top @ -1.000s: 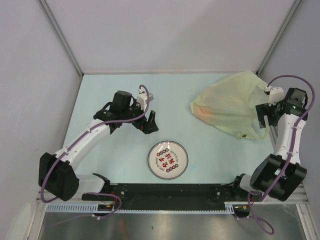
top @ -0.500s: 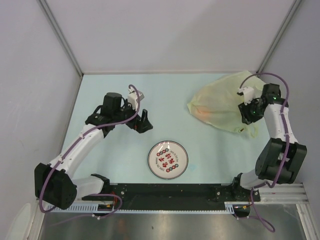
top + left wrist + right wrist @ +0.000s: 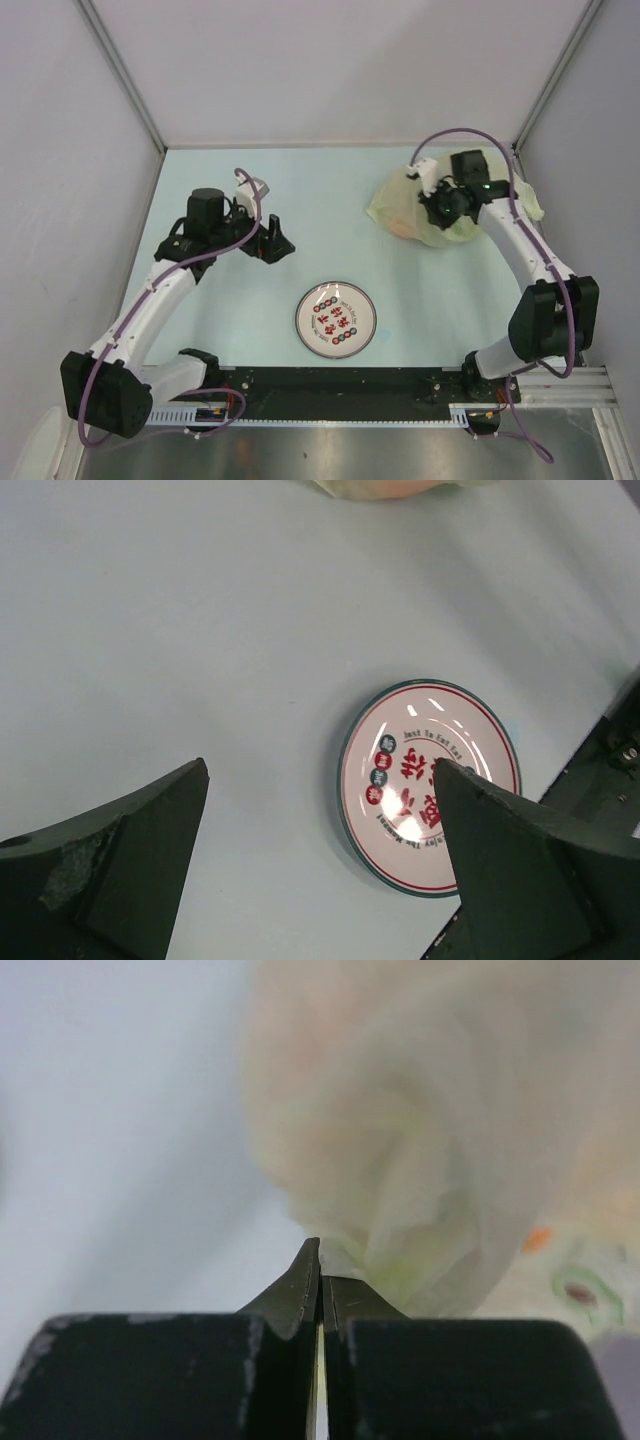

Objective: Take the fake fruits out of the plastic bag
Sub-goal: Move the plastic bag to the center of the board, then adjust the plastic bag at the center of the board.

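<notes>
The right gripper [image 3: 437, 206] is pinched tight, its two fingertips pressed together on a fold of the thin plastic bag [image 3: 396, 203] at the bag's near-left part. From the wrist, the crinkled pale yellowish film [image 3: 400, 1140] bunches up directly ahead of and above the closed tips [image 3: 320, 1257], filling most of the view to their right. Of the fake fruits, only an orange blur [image 3: 399, 229] and a greenish ring with a dark red centre show through the film just beside the gripper, and no single fruit can be made out. The left gripper [image 3: 272, 243] hangs above the pale table [image 3: 250, 180] with its fingers spread wide and holding nothing, well apart from the bag. Seen from its wrist, the round white plate with red marks [image 3: 445, 715] lies on the table ahead of the open gripper [image 3: 320, 770], nearer its right finger [image 3: 510, 860], which covers part of the rim.
</notes>
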